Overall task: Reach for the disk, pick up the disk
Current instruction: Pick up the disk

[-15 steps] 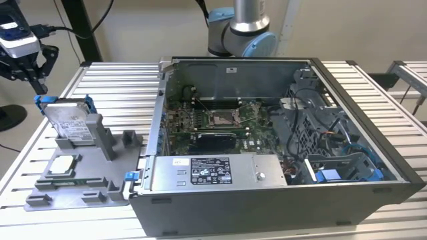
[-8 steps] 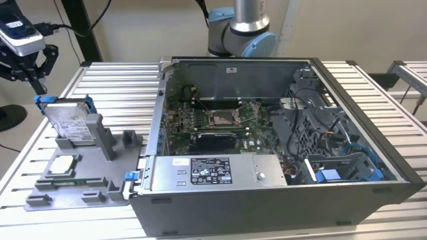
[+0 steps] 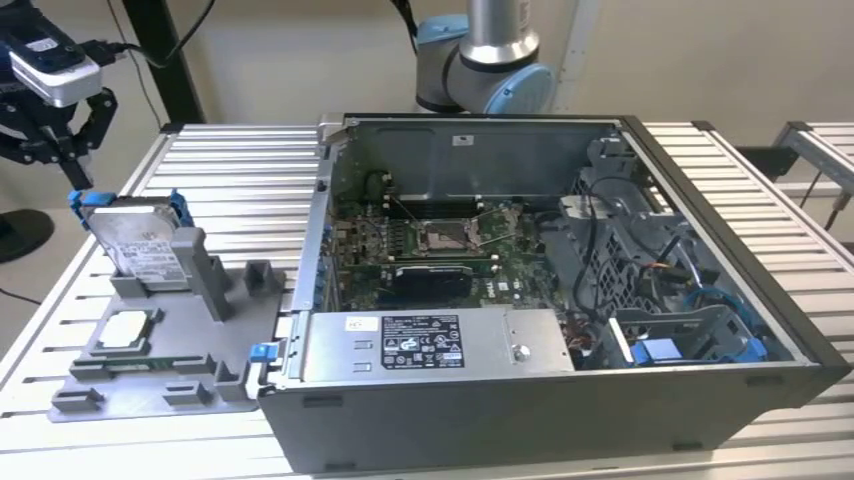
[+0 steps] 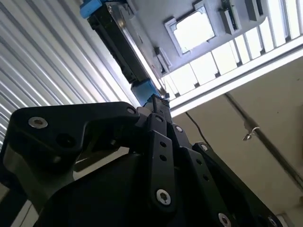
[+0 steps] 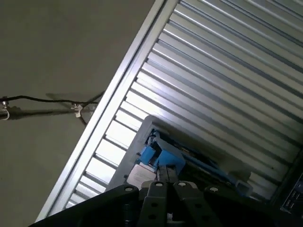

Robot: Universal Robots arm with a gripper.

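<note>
Over to the grey holder point(image 3: 200, 270) now. Standing on edge in a slot at that holder's far end, the disk point(image 3: 140, 245), label face out, blue bracket point(image 3: 127, 205) capping the top edge. Directly above the holder, at one corner of that bracket, the gripper point(image 3: 70, 165), pointed straight down. In the first wrist view, fingertips point(image 5: 158, 177) pressed together and gripping nothing. Just short of the blue plastic or brushing it, hard to say which.

Plenty to go wrong from here:
- **Closed claw.** Dropping lower like this would mean butting the top edge rather than straddling it. Enough of a shove, perhaps, to rock the disk in its slot or skid the whole holder.
- **Off-centre line.** Closing this near the corner would mean biting only the bracket's end. Springy plastic by the look of it, so a likely flex, then a swing or a slip on the lift.
- **Crooked pull.** Any tilt could jam the disk in the slot and drag the holder up too.
- **A drop.** A bad fall, with the small chip point(image 3: 123, 328) lying flat in the holder's tray and the open computer case point(image 3: 534, 420) just beside the holder.
</note>
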